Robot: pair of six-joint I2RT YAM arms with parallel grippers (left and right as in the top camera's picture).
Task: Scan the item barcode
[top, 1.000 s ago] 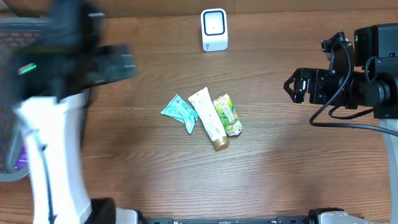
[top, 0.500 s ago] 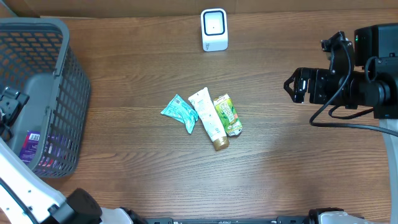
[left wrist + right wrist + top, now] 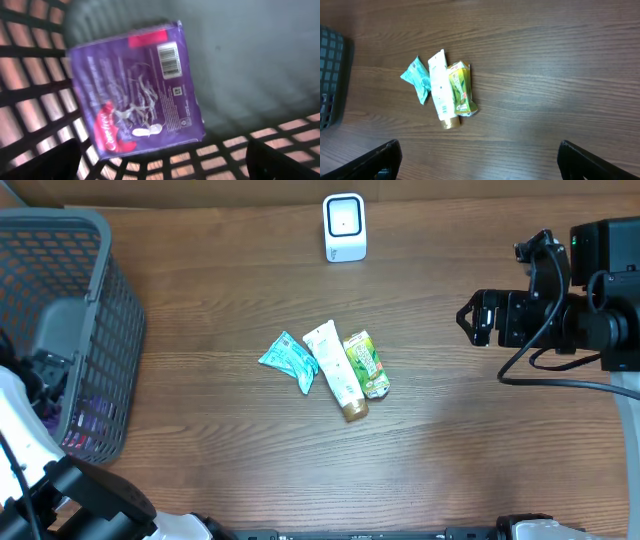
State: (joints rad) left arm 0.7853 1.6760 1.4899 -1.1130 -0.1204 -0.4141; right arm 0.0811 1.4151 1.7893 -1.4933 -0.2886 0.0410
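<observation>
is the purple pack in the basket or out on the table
In the basket: the left wrist view shows the purple pack resting inside, barcode showing, mesh walls around it.

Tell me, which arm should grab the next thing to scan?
Probably left. The right fingers are open, pointing at bare table, the white tube off to the left. The left fingers are down in the basket over the purple pack.

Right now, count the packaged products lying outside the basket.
3, together at the centre: teal packet leftmost, white tube in the middle, green pouch on the right. Others may be hidden from view.
</observation>
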